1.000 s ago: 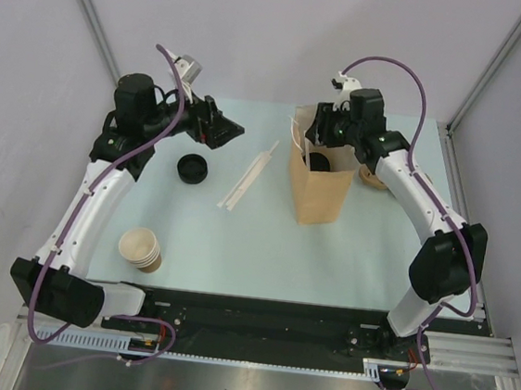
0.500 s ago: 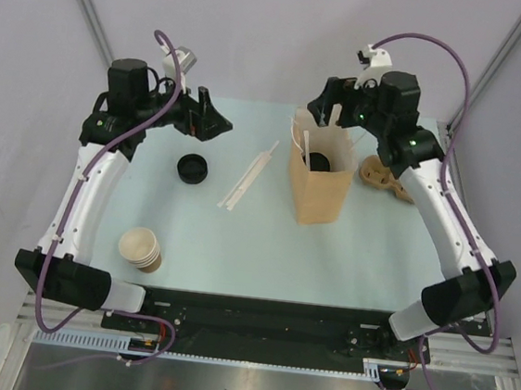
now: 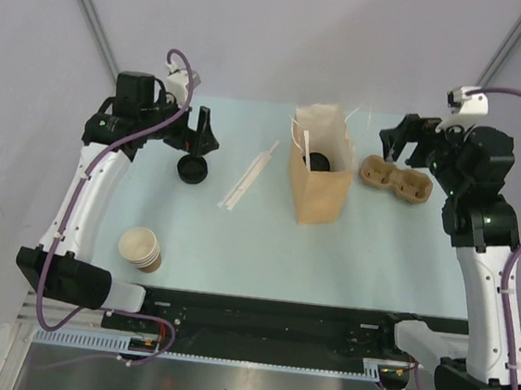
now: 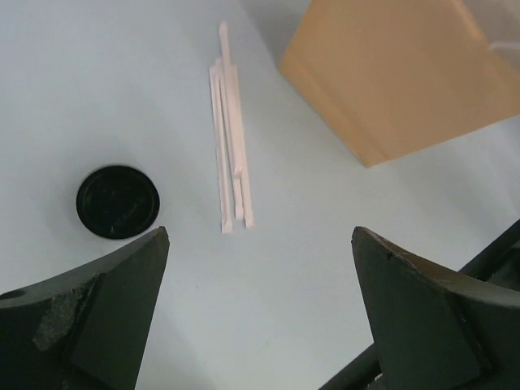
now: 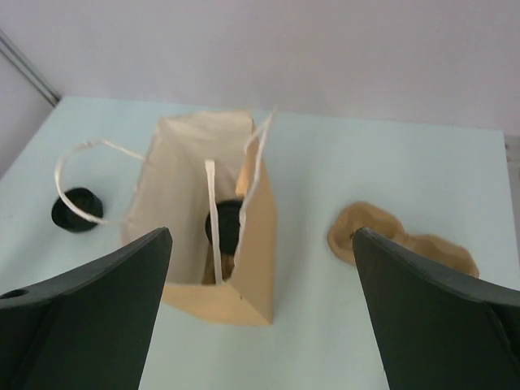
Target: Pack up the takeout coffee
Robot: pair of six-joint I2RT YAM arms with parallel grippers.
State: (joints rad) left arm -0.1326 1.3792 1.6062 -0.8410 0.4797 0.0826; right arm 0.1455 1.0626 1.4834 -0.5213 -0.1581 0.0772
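Note:
The takeout coffee [image 3: 320, 162] stands inside the open brown paper bag [image 3: 318, 194]. Only its black lid and a bit of tan side show, also in the right wrist view [image 5: 226, 221] inside the bag [image 5: 244, 280]. My right gripper [image 3: 402, 142] is open and empty, raised to the right of the bag, above the carrier; its jaws [image 5: 260, 236] stand wide apart. My left gripper [image 3: 203, 129] is open and empty, hovering well above the spare loose lid; its jaws [image 4: 260, 236] frame bare table.
A spare black lid [image 3: 192, 168] [image 4: 118, 201] lies at the left. Paper-wrapped straws [image 3: 248, 177] [image 4: 230, 150] lie between it and the bag. A pulp cup carrier [image 3: 395, 178] [image 5: 402, 244] sits right of the bag. Nested lidless cups [image 3: 141, 248] lie front left.
My right gripper has pulled up and away from the bag's mouth to the right. My left gripper has swung back left to above the loose lid.

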